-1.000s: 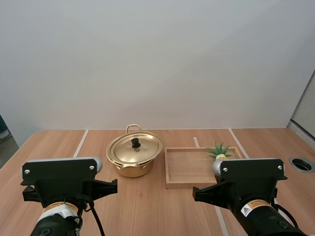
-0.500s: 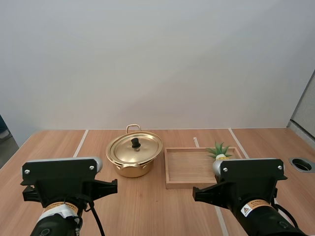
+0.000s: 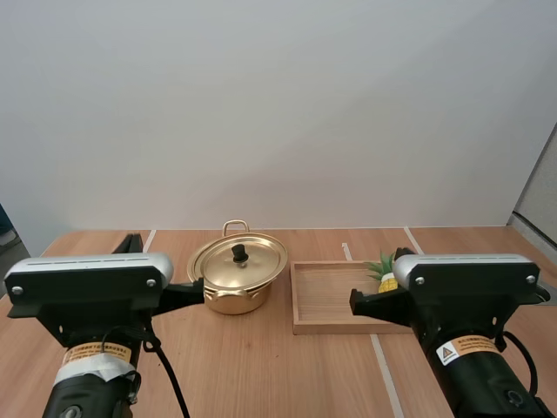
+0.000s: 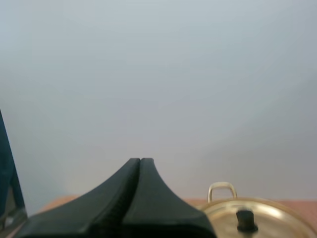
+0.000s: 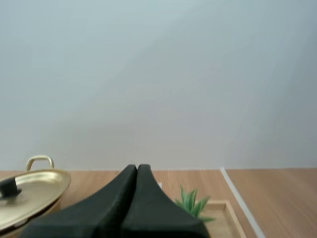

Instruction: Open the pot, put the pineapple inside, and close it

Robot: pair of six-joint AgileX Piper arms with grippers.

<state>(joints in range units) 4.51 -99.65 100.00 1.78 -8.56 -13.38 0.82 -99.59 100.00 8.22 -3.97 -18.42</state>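
A gold pot (image 3: 237, 279) stands at the middle of the wooden table, its lid (image 3: 238, 261) with a black knob (image 3: 238, 252) resting on it. To its right lies a wooden tray (image 3: 335, 300), and at the tray's far right corner is the pineapple (image 3: 385, 271), partly hidden behind my right arm. My left gripper (image 4: 140, 161) is shut on nothing, a dark wedge short of the pot (image 4: 257, 218). The right gripper (image 5: 137, 167) is shut on nothing as well, with the pineapple's green leaves (image 5: 190, 202) just beyond it and the pot lid (image 5: 27, 191) off to one side.
White tape lines (image 3: 378, 353) run across the table top. Both arms' wrist blocks hang over the table's near part, the left one (image 3: 87, 283) near the pot, the right one (image 3: 466, 279) beside the tray.
Both arms have lifted. The right arm now covers less of the pineapple. Pot, lid and tray have not moved.
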